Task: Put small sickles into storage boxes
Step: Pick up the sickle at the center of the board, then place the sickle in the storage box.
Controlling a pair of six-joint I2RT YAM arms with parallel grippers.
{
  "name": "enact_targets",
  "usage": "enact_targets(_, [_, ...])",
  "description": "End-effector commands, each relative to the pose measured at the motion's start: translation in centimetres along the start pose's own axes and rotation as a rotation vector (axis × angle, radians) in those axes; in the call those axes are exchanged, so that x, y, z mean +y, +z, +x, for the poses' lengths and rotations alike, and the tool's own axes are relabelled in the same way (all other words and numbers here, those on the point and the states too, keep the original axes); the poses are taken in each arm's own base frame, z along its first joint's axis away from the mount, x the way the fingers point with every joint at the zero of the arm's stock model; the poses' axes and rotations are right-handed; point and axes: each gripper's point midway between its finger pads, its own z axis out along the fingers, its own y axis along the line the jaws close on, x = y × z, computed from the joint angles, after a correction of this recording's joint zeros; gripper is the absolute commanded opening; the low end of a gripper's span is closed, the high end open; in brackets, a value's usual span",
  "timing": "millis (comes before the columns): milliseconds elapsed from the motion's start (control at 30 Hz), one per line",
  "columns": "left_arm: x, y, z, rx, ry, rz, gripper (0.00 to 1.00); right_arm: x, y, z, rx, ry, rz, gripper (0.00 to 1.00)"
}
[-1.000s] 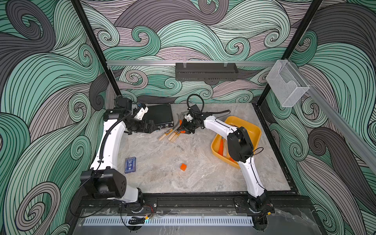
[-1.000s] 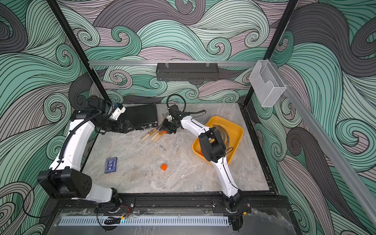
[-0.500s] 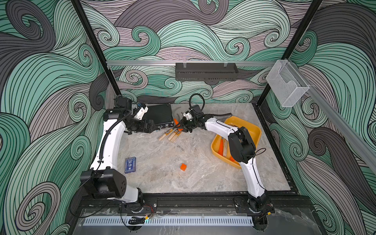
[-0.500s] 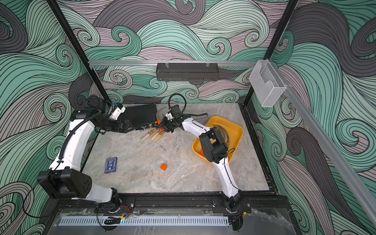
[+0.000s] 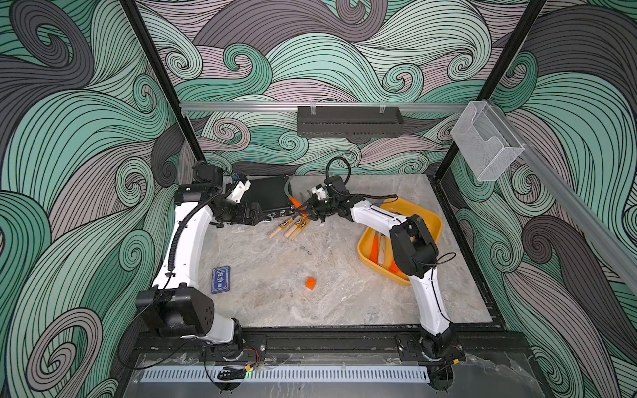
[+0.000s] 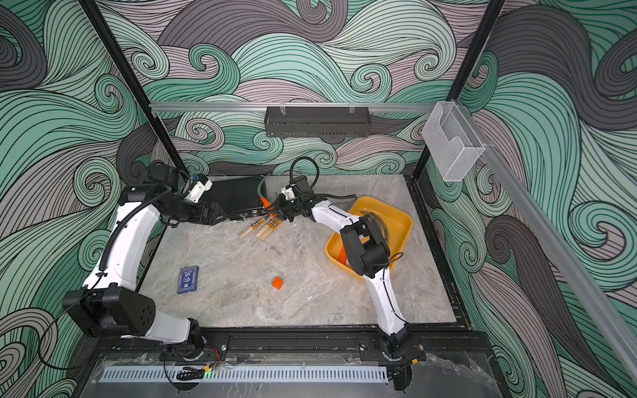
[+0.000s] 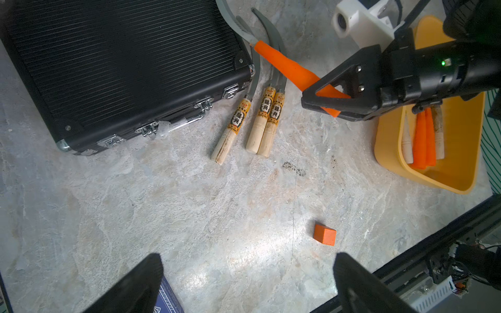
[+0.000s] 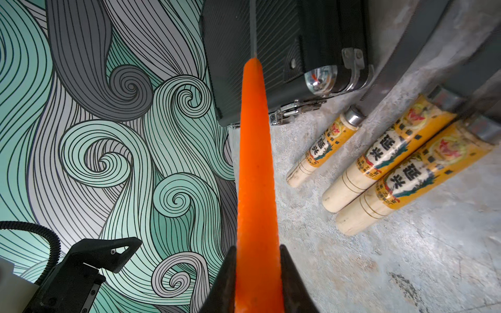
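My right gripper (image 8: 257, 248) is shut on the thick end of an orange-handled small sickle (image 8: 254, 162), beside the black case; both top views show this grip (image 5: 306, 211) (image 6: 272, 210). The sickle's grey blade (image 7: 235, 24) points toward the case's corner. Three small sickles with pale labelled handles (image 5: 289, 225) (image 7: 260, 122) lie side by side on the table just in front of it. The yellow storage box (image 5: 427, 220) (image 7: 461, 151) at the right holds several sickles (image 7: 423, 135). My left gripper (image 7: 246, 268) (image 5: 253, 215) hovers open by the case's front left, holding nothing.
A black ribbed latched case (image 5: 269, 198) (image 7: 122, 67) lies at the back. A small orange cube (image 5: 310, 283) and a blue card box (image 5: 220, 279) lie on the marble table. A clear bin (image 5: 486, 148) hangs on the right rail, a black shelf (image 5: 348, 120) on the back wall.
My right gripper's jaws have closed tighter on the orange handle and risen slightly. The left arm has not moved.
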Motion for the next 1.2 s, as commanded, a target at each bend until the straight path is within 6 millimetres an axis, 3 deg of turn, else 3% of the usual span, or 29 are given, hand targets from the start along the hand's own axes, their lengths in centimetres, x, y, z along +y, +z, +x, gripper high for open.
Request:
enact_targets(0, [-0.1, -1.9, -0.8, -0.055, 0.018, -0.027, 0.98, 3.8, -2.2, -0.8, -0.041, -0.042, -0.1, 0.15])
enact_targets(467, [-0.2, -2.6, -1.4, -0.074, 0.026, -0.036, 0.98, 6.2, -4.6, -1.5, -0.089, -0.006, -0.229, 0.12])
enact_targets(667, [-0.1, -3.4, -2.0, -0.085, 0.045, -0.056, 0.99, 7.3, -7.1, -1.0, -0.107, 0.008, -0.279, 0.11])
enact_targets(933, [-0.2, -3.9, -2.6, -0.09, 0.056, -0.052, 0.99, 7.5, -12.4, 1.8, -0.13, 0.029, -0.292, 0.11])
enact_targets(1167, [-0.8, -4.5, -2.2, -0.093, 0.072, -0.036, 0.98, 5.2, -17.4, 5.7, -0.155, 0.048, -0.227, 0.1])
